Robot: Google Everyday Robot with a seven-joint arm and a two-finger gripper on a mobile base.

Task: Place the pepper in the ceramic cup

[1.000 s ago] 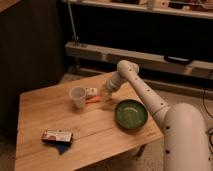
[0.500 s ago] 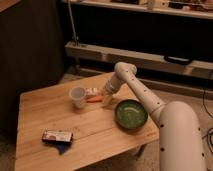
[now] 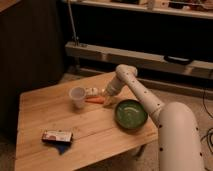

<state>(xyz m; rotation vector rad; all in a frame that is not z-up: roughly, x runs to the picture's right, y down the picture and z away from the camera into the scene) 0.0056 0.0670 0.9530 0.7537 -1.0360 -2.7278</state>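
Observation:
The thin orange pepper (image 3: 94, 100) lies flat on the wooden table (image 3: 45, 112), just right of the small whitish ceramic cup (image 3: 77, 96), which stands upright. My gripper (image 3: 108, 99) hangs low over the table at the pepper's right end, between the pepper and the green bowl. Whether it touches the pepper I cannot tell. The white arm reaches in from the lower right, its elbow raised above the table's far edge.
A wide green bowl (image 3: 130, 113) sits right of the gripper near the table's right edge. A small white bottle (image 3: 92, 91) lies behind the pepper. A flat snack packet (image 3: 56, 136) on a blue piece lies near the front left. Dark shelving stands behind.
The arm has come down a little, bringing the gripper lower at the pepper's right end. The pepper has turned a little; cup and bowl have stayed where they were.

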